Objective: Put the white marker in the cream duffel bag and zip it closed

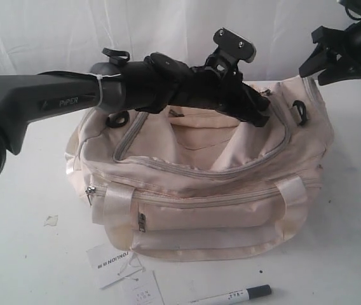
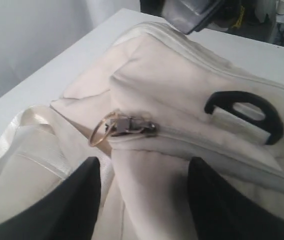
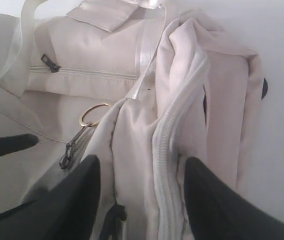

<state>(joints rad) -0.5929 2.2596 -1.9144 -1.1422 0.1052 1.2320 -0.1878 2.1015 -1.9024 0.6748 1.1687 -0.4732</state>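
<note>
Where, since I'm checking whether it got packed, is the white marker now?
In the exterior view the white marker lies on the table at the bottom edge, in front of the cream duffel bag and right of the paper hang tags.

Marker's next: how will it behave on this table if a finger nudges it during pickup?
The white marker looks slim and round, lying flat on the smooth table, so a sideways nudge would probably roll it. It seems rigid and light, likely lifting without bending. Its smooth barrel might slip in a loose grip.

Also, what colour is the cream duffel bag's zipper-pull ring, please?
Gold ring, clearest in left wrist view.
</note>
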